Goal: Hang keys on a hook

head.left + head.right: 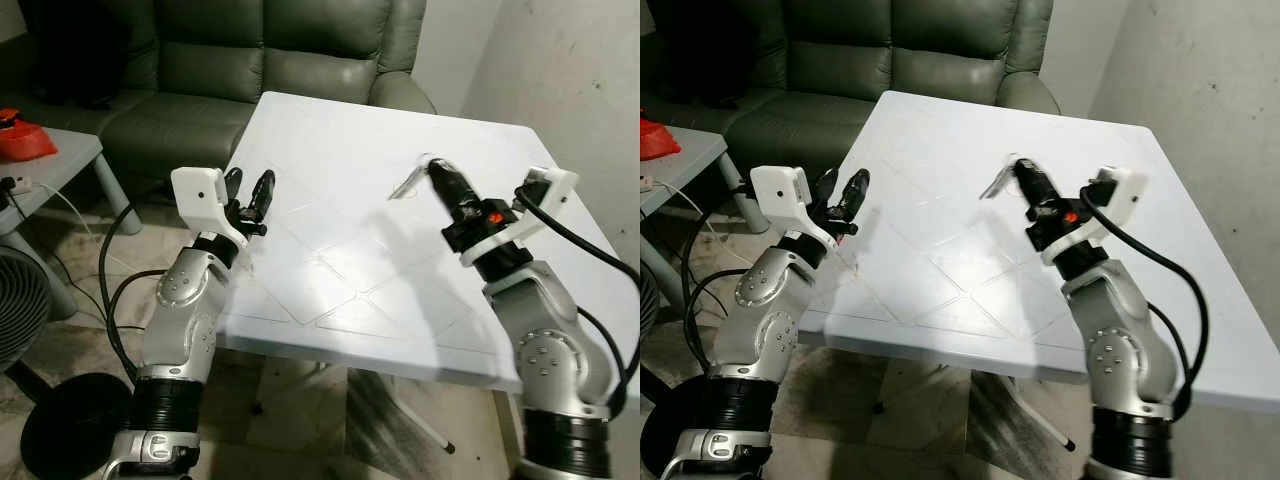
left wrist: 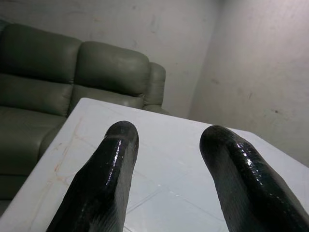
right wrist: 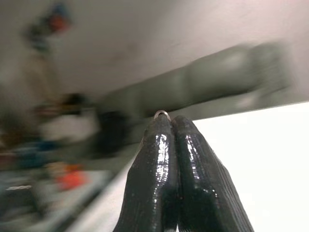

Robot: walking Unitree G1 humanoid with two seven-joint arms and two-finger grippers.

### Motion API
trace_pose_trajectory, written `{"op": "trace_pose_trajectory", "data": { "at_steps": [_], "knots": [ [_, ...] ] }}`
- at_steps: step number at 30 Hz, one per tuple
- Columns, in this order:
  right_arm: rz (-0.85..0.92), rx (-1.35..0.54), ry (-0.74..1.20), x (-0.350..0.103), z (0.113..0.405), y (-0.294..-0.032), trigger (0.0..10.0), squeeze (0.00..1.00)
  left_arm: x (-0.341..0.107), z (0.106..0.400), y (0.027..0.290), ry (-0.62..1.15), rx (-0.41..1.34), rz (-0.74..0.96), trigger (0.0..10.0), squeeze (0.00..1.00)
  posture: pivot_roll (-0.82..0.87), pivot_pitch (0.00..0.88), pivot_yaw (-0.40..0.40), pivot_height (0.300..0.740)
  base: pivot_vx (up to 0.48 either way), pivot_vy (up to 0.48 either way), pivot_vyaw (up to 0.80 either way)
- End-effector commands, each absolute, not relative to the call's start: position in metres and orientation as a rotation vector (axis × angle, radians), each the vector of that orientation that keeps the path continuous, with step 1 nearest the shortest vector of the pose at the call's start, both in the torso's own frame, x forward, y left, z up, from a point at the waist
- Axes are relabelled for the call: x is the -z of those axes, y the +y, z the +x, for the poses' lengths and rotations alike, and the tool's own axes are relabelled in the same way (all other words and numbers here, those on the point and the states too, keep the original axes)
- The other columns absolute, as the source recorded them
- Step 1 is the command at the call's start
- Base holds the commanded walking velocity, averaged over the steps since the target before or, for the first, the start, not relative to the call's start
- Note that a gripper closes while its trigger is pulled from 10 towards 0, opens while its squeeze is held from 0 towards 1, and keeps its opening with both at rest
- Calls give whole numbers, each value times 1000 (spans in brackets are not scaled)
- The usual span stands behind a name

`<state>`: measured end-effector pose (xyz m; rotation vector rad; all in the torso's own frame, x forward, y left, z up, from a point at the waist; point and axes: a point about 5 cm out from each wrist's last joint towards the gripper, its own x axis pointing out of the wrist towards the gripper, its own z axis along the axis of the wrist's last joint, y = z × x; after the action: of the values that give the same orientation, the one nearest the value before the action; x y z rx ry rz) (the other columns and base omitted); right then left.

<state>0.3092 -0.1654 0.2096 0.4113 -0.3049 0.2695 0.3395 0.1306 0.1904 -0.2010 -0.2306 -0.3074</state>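
Left eye view: no words or labels can be read anywhere. The right gripper (image 1: 437,172) is up over the white table (image 1: 330,130), fingers squeezed tight on the keys (image 1: 408,184), which look blurry. In the right wrist view a bit of metal ring (image 3: 161,114) pokes out at the tips. The left gripper (image 1: 249,196) is at the table's left edge w/ fingers (image 2: 104,179) spread apart, holding nothing. A green sofa (image 1: 260,60) sits behind the table. A small side table (image 1: 50,165) w/ an orange thing (image 1: 22,138) is on the left, near a fan (image 1: 20,310).
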Motion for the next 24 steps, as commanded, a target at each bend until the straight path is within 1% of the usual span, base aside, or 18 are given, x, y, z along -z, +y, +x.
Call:
{"op": "trace_pose_trajectory", "data": {
  "at_steps": [1, 2, 4, 7, 9, 13, 20, 24],
  "knots": [
    [320, -196, -320, -206, 307, -169, 10000, 0, -199, 339, 131, -260, 310, -203, 10000, 0, -144, 20, -40, 724, 0, 0, 0],
    [248, -172, -335, -202, 303, -165, 10000, 0, -196, 337, 134, -259, 304, -206, 10000, 0, -143, 25, -38, 724, 0, 0, 0],
    [175, -170, -335, -199, 299, -160, 10000, 0, -194, 335, 136, -254, 305, -191, 10000, 0, -144, 30, -36, 724, 0, 0, 0],
    [213, -162, -330, -193, 295, -155, 10000, 0, -191, 330, 138, -278, 315, -170, 10000, 0, -144, 33, -39, 724, 0, 0, 0],
    [182, -170, -325, -188, 293, -150, 10000, 0, -188, 329, 139, -271, 315, -155, 10000, 0, -144, 34, -39, 724, 0, 0, 0],
    [56, -143, -238, -168, 293, -147, 10000, 0, -170, 327, 140, -216, 303, -176, 10000, 0, -159, 35, -31, 724, 0, 0, 0],
    [15, -101, -231, -163, 296, -154, 10000, 0, -168, 329, 141, -210, 282, -170, 10000, 0, -161, 38, -26, 724, 0, 0, -800],
    [-23, -90, -222, -162, 297, -153, 10000, 0, -166, 331, 145, -191, 261, -160, 10000, 0, -162, 37, -28, 724, 0, 0, -800]
  ]
}}
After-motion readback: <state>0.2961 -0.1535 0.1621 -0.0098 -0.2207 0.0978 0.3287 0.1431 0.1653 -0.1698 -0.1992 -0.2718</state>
